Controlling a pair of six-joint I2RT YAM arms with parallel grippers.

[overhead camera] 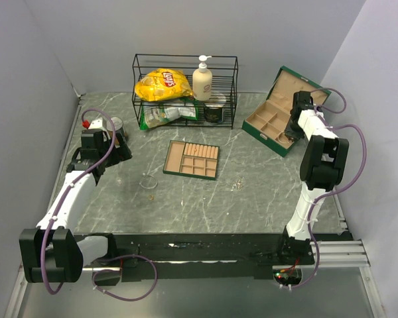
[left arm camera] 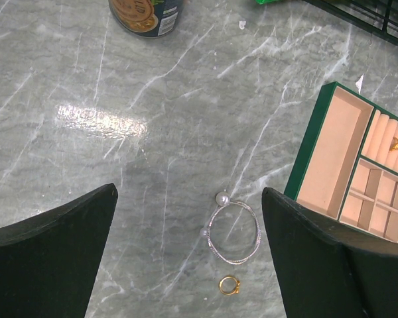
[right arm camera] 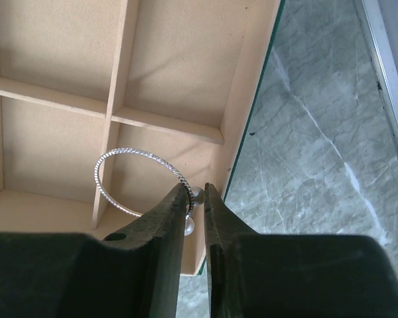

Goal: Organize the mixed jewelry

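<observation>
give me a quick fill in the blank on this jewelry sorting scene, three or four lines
1. The right gripper holds a silver bangle over the ___ jewelry box.
2. The left gripper has its jaws ___ above the table.
3. Beneath it, beside a second bangle, lies a small ___ ring.
4. In the wire rack, the pump bottle stands next to a ___ chip bag.
Missing words: green; open; gold; yellow.

bangle [right arm camera: 136, 173] partly hidden behind right tool [right arm camera: 196, 190]; can [left arm camera: 146, 13] cut off
</observation>
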